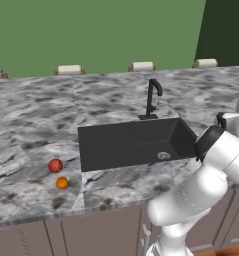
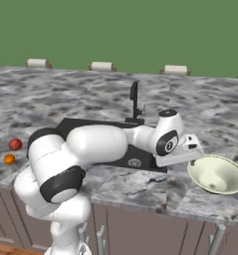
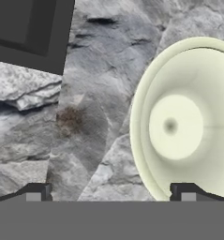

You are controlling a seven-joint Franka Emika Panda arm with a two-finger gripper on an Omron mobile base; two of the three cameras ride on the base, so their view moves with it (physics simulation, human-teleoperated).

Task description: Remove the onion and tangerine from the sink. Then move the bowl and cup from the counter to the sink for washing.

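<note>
On the left part of the counter (image 1: pixel 36 110), close to its front edge, we see the onion (image 1: pixel 55 165) and, just in front of it, the smaller tangerine (image 1: pixel 62 183). Both lie on the marble beside the left rim of the sink (image 1: pixel 136 142), so we judge that the first half of the task is done: they are put aside there so that the basin is free for the dishes. The basin looks empty, with only its round drain, and the faucet (image 1: pixel 152 99) stands at its back edge.

To the right of the sink, near the front edge of the counter, the bowl (image 2: pixel 216 174) stands upright and open side up. We reach over the sink with the arm, and our gripper (image 3: pixel 111 193) hangs above the marble just beside the bowl. Its two fingers are wide apart and hold nothing; one tip is over the bare counter and the other over the near rim of the bowl. We think this placing lets the fingers come down on both sides of the rim wall. The bowl is not yet taken.
</note>
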